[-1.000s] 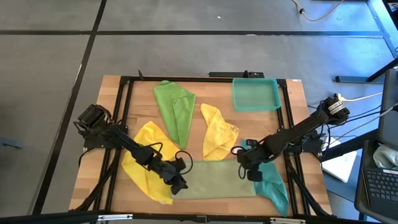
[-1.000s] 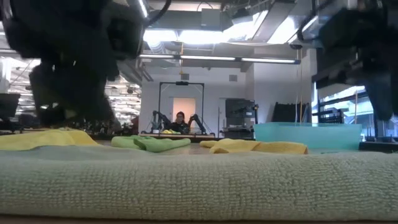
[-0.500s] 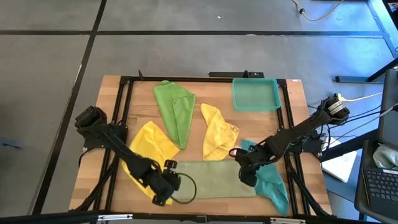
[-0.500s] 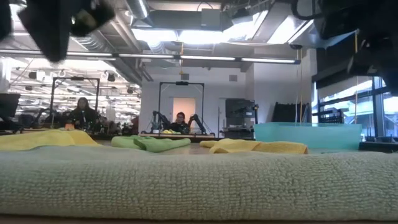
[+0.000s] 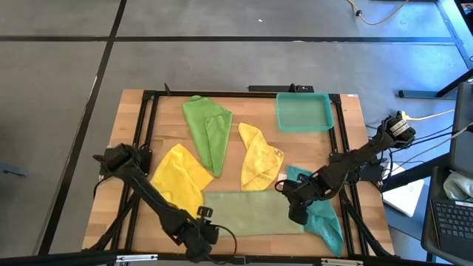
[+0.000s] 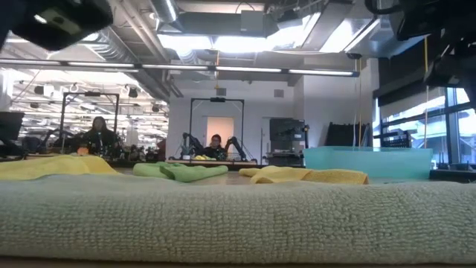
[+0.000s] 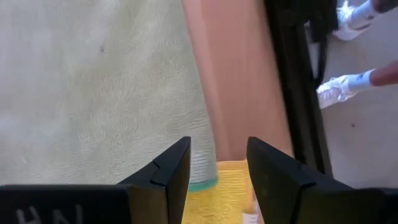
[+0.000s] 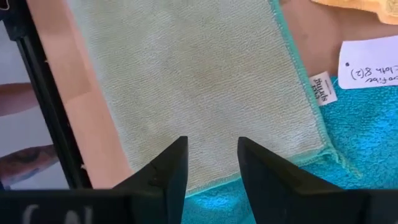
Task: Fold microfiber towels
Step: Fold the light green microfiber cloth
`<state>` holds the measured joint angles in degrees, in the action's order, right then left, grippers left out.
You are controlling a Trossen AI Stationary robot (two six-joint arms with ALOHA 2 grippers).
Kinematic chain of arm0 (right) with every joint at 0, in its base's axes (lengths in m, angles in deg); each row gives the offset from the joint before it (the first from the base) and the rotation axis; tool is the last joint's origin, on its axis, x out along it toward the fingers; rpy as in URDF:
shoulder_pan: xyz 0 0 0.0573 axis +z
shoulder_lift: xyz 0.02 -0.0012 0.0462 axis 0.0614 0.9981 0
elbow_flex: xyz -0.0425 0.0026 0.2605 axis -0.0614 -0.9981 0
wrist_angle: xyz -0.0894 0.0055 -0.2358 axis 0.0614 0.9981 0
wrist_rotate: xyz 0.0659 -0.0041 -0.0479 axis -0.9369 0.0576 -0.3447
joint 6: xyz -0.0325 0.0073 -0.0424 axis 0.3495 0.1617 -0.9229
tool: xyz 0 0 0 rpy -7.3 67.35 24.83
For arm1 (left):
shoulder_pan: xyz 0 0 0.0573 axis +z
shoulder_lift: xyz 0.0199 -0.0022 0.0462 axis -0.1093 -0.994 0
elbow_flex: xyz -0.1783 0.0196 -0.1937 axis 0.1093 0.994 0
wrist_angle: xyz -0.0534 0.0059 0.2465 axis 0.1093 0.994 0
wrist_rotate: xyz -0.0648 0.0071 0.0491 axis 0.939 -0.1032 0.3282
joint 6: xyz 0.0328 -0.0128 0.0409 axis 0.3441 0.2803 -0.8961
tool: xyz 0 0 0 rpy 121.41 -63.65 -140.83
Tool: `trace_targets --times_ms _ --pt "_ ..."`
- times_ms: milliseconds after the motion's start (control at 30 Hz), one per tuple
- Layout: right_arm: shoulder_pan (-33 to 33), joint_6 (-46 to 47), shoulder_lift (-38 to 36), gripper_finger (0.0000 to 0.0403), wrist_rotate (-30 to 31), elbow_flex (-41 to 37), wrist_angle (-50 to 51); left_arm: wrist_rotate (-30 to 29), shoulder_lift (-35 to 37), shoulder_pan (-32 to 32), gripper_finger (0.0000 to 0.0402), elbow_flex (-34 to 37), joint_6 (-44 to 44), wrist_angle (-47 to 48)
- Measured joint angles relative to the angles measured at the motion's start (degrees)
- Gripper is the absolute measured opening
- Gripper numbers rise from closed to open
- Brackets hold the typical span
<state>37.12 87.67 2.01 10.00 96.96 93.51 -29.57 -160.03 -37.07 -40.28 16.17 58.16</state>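
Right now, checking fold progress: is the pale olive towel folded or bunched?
Folded flat: the pale olive towel lies as a neat long rectangle along the table's front edge, unbunched.

Left gripper (image 5: 201, 235) hangs low at the near edge, right gripper (image 5: 297, 212) opposite, both parted, empty.

You have the pale olive towel (image 5: 253, 213) lying flat as a long strip at the table's near edge, one end overlapping the crumpled teal towel (image 5: 325, 219). Two yellow towels (image 5: 179, 182) (image 5: 259, 157) and the bright green one (image 5: 208, 129) lie rumpled behind.
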Motion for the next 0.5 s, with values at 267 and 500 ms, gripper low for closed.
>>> trace_targets --times_ms 267,500 --pt "0.0 0.1 0.0 0.0142 -0.4 0.0 -5.7 3.5 -3.0 1.1 0.0153 0.0 0.1 -0.2" --pt "0.0 0.0 0.0 0.0142 -0.5 0.0 -5.7 7.0 -5.5 1.1 0.0154 -0.1 0.4 0.6"
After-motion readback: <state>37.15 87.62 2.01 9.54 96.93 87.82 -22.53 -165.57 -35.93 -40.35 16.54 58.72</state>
